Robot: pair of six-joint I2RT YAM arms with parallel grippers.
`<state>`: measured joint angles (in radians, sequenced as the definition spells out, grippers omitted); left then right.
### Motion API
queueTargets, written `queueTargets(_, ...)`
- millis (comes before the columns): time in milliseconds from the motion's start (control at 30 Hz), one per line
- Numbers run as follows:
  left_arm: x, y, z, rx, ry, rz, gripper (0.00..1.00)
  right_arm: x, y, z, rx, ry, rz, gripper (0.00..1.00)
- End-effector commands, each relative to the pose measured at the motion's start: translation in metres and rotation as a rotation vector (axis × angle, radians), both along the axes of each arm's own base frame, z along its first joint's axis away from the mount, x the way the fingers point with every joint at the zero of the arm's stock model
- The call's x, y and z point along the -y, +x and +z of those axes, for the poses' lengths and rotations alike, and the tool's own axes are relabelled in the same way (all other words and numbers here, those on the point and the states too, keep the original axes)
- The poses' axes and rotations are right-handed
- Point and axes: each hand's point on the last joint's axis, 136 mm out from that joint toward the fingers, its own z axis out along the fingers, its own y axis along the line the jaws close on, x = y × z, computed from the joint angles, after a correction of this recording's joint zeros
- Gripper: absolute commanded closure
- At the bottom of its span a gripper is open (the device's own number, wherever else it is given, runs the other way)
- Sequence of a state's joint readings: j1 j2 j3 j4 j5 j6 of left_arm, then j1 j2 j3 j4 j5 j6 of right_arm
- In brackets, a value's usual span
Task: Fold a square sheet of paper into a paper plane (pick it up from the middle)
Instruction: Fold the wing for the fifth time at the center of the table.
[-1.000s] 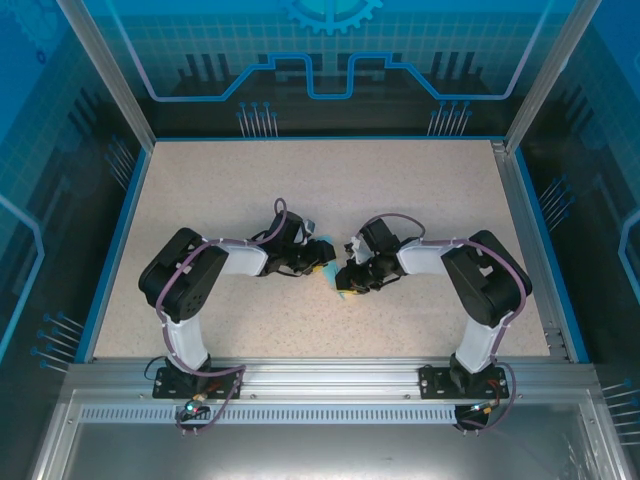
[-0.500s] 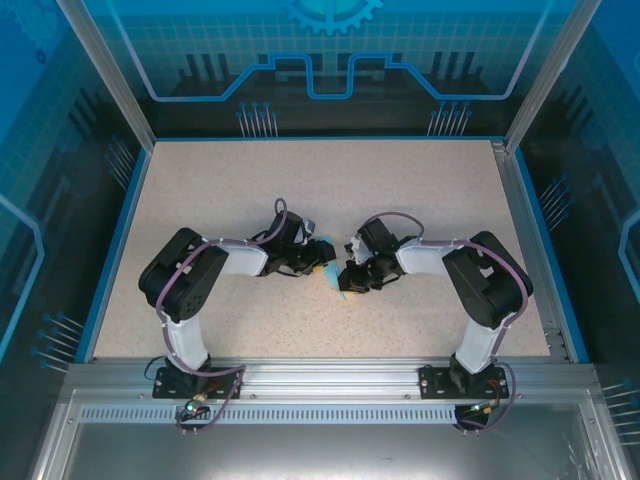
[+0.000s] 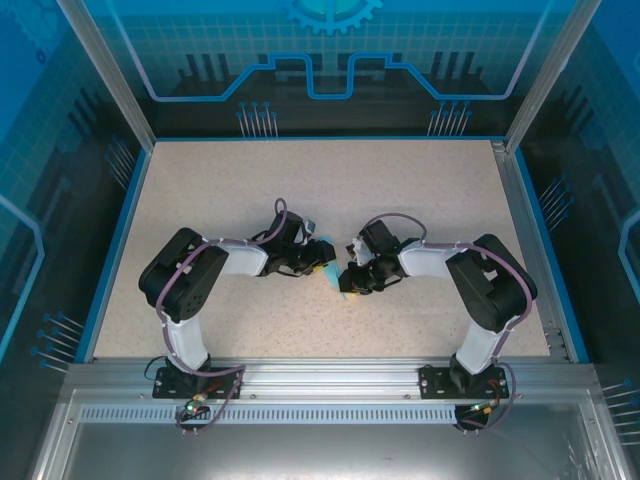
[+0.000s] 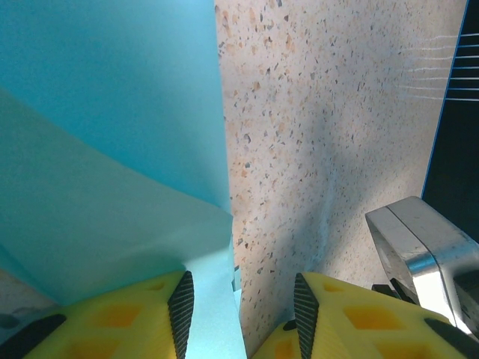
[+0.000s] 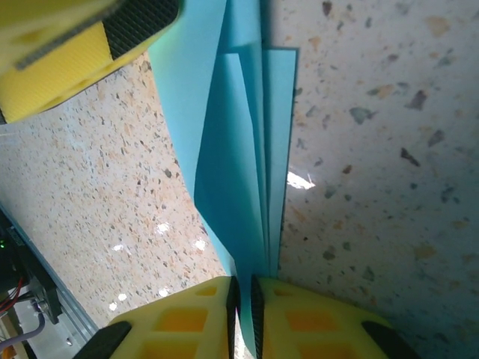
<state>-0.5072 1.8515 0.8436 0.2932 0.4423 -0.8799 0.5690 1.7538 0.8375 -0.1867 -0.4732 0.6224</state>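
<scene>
The paper plane [image 5: 239, 149], light blue and folded into long narrow layers with a crease running down its length, lies low over the table [image 3: 300, 190], close to the table's middle and a little toward its near edge. The right gripper [image 5: 243, 288] pinches one end of it: the two yellow fingers stand almost together, with the stacked paper edges caught between their black pads. From that grip the layers fan out across the speckled table top. At the other end of the plane is the left gripper [image 4: 241, 299], its jaws about half apart. The paper runs in beside the pad of one finger [image 4: 179, 314], while a strip of bare table shows between the paper's edge and the other pad, so nothing is clamped there. In the overhead view the two grippers meet nose to nose over the table's middle, the left one coming in from the table's left half and the right one from its right half, with the blue paper showing between them. Both arms are bent low from their bases on the table's near edge. Blue walls enclose the table on its far side and both flanks.
</scene>
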Motion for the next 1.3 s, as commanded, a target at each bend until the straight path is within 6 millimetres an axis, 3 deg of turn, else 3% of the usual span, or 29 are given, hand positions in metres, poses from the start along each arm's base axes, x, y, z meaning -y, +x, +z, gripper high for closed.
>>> queueTargets(0, 0.003, -0.002, -0.006, -0.006, 0.015, -0.027, 0.56, 0.009, -0.016, -0.011, -0.036, -0.087, 0.024, 0.86)
queueTargets(167, 0.002, -0.002, -0.006, -0.005, 0.017, -0.027, 0.56, 0.01, -0.018, -0.019, -0.058, -0.082, 0.002, 0.94)
queueTargets(400, 0.001, -0.003, -0.006, -0.005, 0.018, -0.026, 0.56, 0.011, -0.02, -0.012, -0.051, -0.074, 0.005, 0.87)
queueTargets(667, 0.001, -0.003, -0.006, -0.004, 0.018, -0.025, 0.56, 0.013, -0.031, -0.011, -0.068, -0.075, 0.03, 0.86)
queueTargets(933, 0.001, -0.002, -0.007, -0.008, 0.019, -0.022, 0.56, 0.017, -0.032, -0.011, -0.065, -0.096, 0.029, 0.92)
queueTargets(1267, 0.001, -0.003, -0.009, -0.017, 0.024, -0.024, 0.56, 0.013, -0.033, -0.003, -0.06, -0.067, 0.037, 0.87)
